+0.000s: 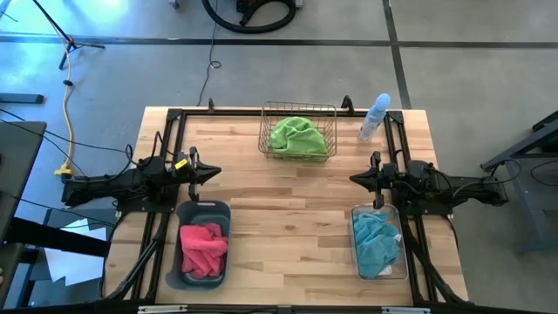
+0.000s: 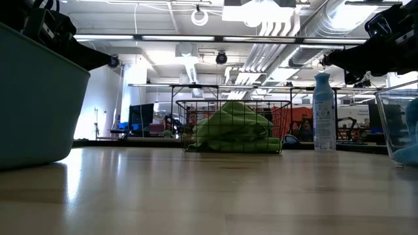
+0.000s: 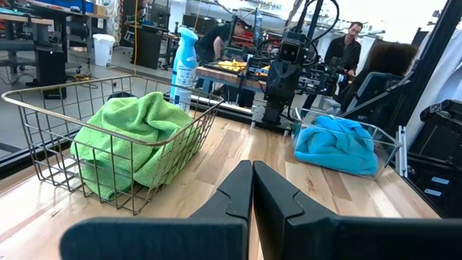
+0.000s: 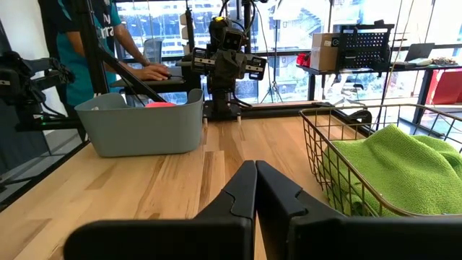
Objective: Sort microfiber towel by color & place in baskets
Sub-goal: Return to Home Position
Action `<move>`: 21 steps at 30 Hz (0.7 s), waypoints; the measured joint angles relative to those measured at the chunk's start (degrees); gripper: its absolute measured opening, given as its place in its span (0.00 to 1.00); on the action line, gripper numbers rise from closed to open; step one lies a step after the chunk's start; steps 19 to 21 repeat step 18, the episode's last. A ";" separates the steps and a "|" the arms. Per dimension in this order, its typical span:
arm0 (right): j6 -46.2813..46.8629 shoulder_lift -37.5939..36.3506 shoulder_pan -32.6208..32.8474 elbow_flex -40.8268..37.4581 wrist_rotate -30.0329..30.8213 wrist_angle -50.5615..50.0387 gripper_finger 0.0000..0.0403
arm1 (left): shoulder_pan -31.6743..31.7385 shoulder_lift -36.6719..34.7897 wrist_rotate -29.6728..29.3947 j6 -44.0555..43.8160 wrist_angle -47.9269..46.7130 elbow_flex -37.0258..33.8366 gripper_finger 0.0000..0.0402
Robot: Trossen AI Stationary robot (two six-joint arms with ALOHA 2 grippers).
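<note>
High view: I log left gripper (image 1: 215, 173) near grey tub (image 1: 206, 212), right gripper (image 1: 355, 179) near clear tub (image 1: 377, 209), both with fingers (image 3: 234, 198) pressed together, empty.

Bright o'head strip lights (image 2: 163, 40), glare on table (image 2: 91, 189), w/ soft shadows.

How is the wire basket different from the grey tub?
The wire basket is see-through brass mesh; the grey tub has solid plastic walls. The wire basket holds a green towel; the grey tub holds a pink towel. Both are rectangular, open on top, and have just one colour of towel inside.
</note>
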 joint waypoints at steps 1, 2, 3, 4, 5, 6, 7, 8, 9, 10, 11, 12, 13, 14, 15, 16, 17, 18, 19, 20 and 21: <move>0.00 0.00 0.00 0.00 0.00 0.00 0.00 | 0.00 0.00 0.00 0.02 -0.02 0.00 0.00; 0.01 0.00 0.00 0.00 0.01 0.00 0.00 | 0.00 0.00 0.00 0.02 -0.02 0.00 0.00; 0.00 0.00 0.00 0.00 0.01 0.00 0.00 | 0.00 0.00 0.00 0.00 0.00 0.00 0.00; 0.02 0.00 0.00 0.00 0.02 0.00 0.00 | 0.00 0.02 0.00 0.00 0.00 0.00 0.00; 0.02 0.00 0.00 0.00 0.02 0.00 0.00 | 0.00 0.02 0.00 0.02 0.00 0.00 0.00; 0.00 0.00 0.00 0.00 0.01 0.00 0.00 | 0.00 0.01 0.00 0.01 -0.02 0.00 0.00; 0.00 0.00 0.00 0.00 0.02 0.00 0.00 | 0.00 0.00 0.00 0.00 0.00 0.00 0.00; 0.00 0.00 0.00 0.00 0.00 0.00 0.00 | 0.00 0.00 0.00 0.00 -0.01 0.00 0.00; 0.01 0.00 0.00 0.00 0.01 0.00 0.00 | 0.00 0.02 0.00 0.02 -0.02 0.00 0.00; 0.00 0.00 0.00 0.00 0.00 0.00 0.00 | 0.00 0.01 0.00 0.02 -0.01 0.00 0.00; 0.02 0.00 0.00 0.00 0.02 0.00 0.00 | 0.00 0.00 0.00 0.00 -0.02 0.00 0.00; 0.01 0.00 0.00 0.00 0.01 0.00 0.00 | 0.00 0.00 0.00 0.00 0.00 0.00 0.00; 0.01 0.00 0.00 0.00 0.01 0.00 0.00 | 0.00 0.01 0.00 0.02 -0.02 0.00 0.00; 0.01 0.00 0.00 0.00 0.01 0.00 0.00 | 0.00 0.01 0.00 0.01 -0.01 0.00 0.00; 0.02 0.00 0.00 0.00 0.00 0.00 0.00 | 0.00 0.01 0.00 0.00 0.00 0.00 0.00; 0.02 0.00 0.00 0.00 0.00 0.00 0.00 | 0.00 0.01 0.00 0.01 -0.01 0.00 0.00; 0.02 0.00 0.00 0.00 0.00 0.00 0.00 | 0.00 0.01 0.00 0.02 0.00 0.00 0.00; 0.02 0.00 0.00 0.00 0.00 0.00 0.00 | 0.00 0.00 0.00 0.00 0.00 0.00 0.00; 0.02 0.00 0.00 0.00 0.00 0.00 0.00 | 0.00 0.00 0.00 0.00 0.00 0.00 0.00; 0.02 0.00 0.00 0.00 0.00 0.00 0.00 | 0.00 0.00 0.00 0.00 0.00 0.00 0.00; 0.02 0.00 0.00 0.00 0.00 0.00 0.00 | 0.00 0.00 0.00 0.00 0.00 0.00 0.00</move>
